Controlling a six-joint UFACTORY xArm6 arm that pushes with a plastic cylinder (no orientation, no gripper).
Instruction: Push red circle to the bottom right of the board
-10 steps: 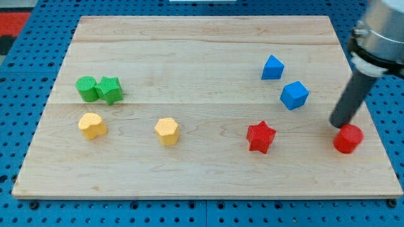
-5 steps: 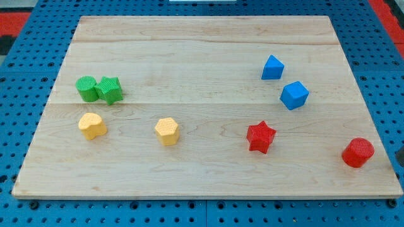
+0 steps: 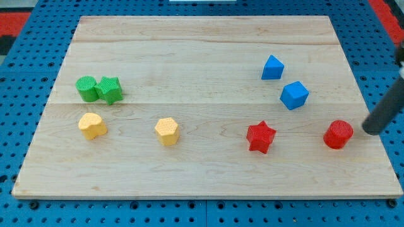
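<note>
My tip [image 3: 368,131] rests on the pale wooden worktop [image 3: 189,57], just right of the red circle [image 3: 338,134]; blue pegboard [image 3: 38,211] surrounds it.

My rod [image 3: 386,110] runs out of the frame at the right edge, so I only see its lower stretch down to my tip [image 3: 367,131], near the red circle [image 3: 338,134]. The green circle [image 3: 86,88] is partly covered by the green star [image 3: 110,90] touching it. The board [image 3: 202,38] has its bottom-right corner just inside the frame's right edge.
</note>
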